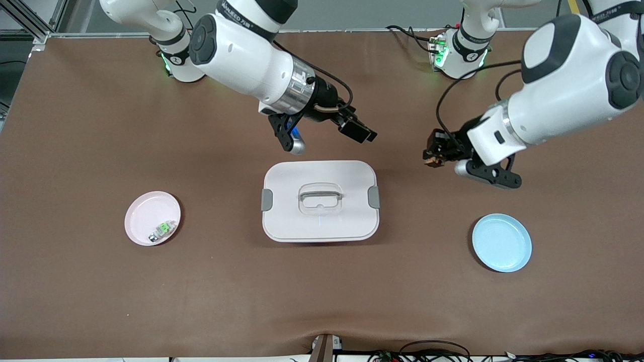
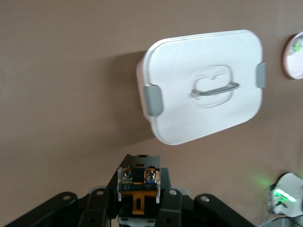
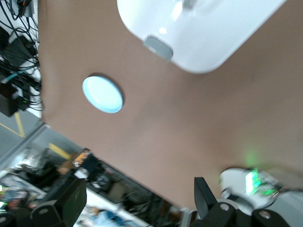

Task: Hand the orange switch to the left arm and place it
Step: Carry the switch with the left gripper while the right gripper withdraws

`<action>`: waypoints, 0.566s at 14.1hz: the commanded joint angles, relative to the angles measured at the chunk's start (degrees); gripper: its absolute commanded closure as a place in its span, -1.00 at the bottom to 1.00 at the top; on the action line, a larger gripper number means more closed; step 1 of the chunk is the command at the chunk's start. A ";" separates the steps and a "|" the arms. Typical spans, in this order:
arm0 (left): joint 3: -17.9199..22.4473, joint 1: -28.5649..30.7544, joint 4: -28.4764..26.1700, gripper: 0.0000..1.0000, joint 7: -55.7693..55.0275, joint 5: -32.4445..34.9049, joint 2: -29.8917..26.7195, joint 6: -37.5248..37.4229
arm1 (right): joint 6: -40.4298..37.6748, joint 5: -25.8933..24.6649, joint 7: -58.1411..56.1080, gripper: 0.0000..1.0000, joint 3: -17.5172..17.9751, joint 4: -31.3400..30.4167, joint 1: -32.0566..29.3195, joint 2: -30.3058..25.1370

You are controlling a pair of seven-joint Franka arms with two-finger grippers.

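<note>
The orange switch [image 1: 431,157], a tiny black block with an orange centre, is held in my left gripper [image 1: 433,155], in the air over bare table toward the left arm's end of the box. In the left wrist view the switch [image 2: 138,182] sits between the shut jaws of the left gripper [image 2: 138,191]. My right gripper [image 1: 363,131] is open and empty, over the table by the edge of the box that faces the robots' bases. Its fingers [image 3: 61,201] stand wide apart around the right gripper's centre [image 3: 132,198]. The white box [image 1: 320,200] stands closed mid-table.
A pink plate [image 1: 146,211] holding a green-and-clear part [image 1: 163,230] lies toward the right arm's end. A blue plate [image 1: 501,242] lies toward the left arm's end, nearer to the front camera than the left gripper. Cables run along the table's front edge.
</note>
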 commanded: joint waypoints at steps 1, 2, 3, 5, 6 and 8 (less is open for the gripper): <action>-0.19 1.08 0.98 1.00 3.69 4.63 2.61 -0.77 | -7.26 -11.40 -11.87 -1.00 0.54 0.73 -1.23 -0.77; -0.19 1.51 1.07 1.00 4.66 6.12 3.75 -0.59 | -10.87 -14.93 -16.62 -1.00 0.54 0.81 -1.67 -0.95; -0.19 2.13 1.16 1.00 5.63 7.44 4.54 -0.41 | -13.34 -16.28 -22.24 -1.00 0.45 0.81 -2.72 -1.21; -0.19 3.62 1.24 1.00 9.48 10.25 6.04 0.11 | -16.78 -16.73 -33.40 -1.00 0.28 0.81 -5.35 -2.70; -0.19 4.06 1.25 1.00 11.59 12.97 6.65 0.81 | -19.06 -17.42 -39.29 -1.00 0.36 0.81 -7.28 -3.32; -0.19 5.64 1.25 1.00 14.59 14.84 8.32 2.39 | -23.19 -20.93 -48.36 -1.00 0.28 0.81 -9.22 -3.94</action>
